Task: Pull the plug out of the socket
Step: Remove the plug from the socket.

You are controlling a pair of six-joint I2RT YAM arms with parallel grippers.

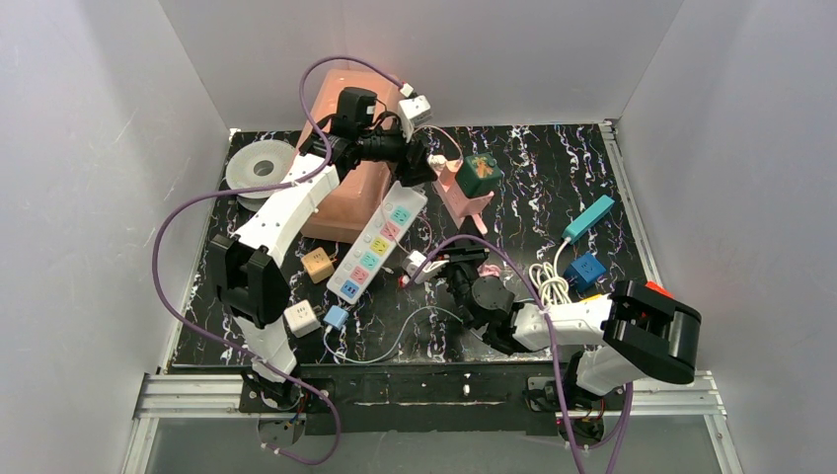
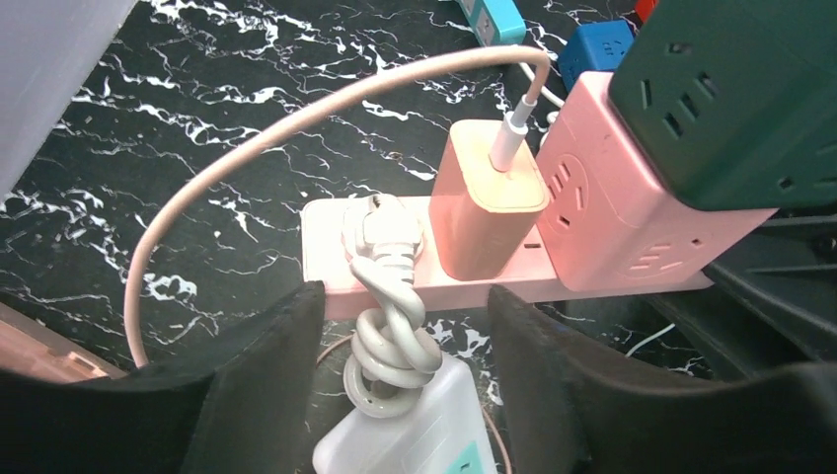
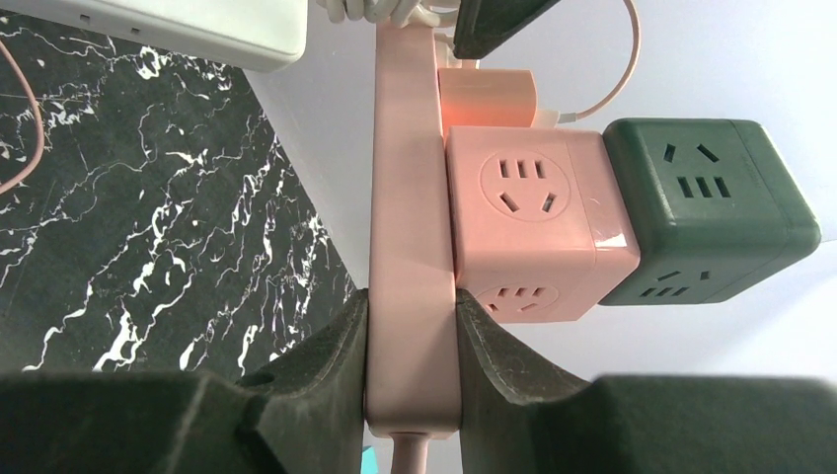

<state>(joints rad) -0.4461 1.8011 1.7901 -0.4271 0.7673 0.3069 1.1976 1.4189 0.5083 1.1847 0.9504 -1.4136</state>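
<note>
Right gripper (image 3: pixel 412 314) clamps the pink strip (image 3: pixel 410 148) at its near end. Left gripper (image 2: pixel 405 298) gapes astride the white plug (image 2: pixel 383 229). Plug is probably rigid, light and smooth: pinch the body, not the cord (image 2: pixel 395 341).

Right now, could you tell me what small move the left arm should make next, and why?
Probably ease the left gripper forward onto the white plug: its open fingers straddle the knotted cord, apparently short of the plug body, while the right gripper clamps the pink strip steady.
</note>
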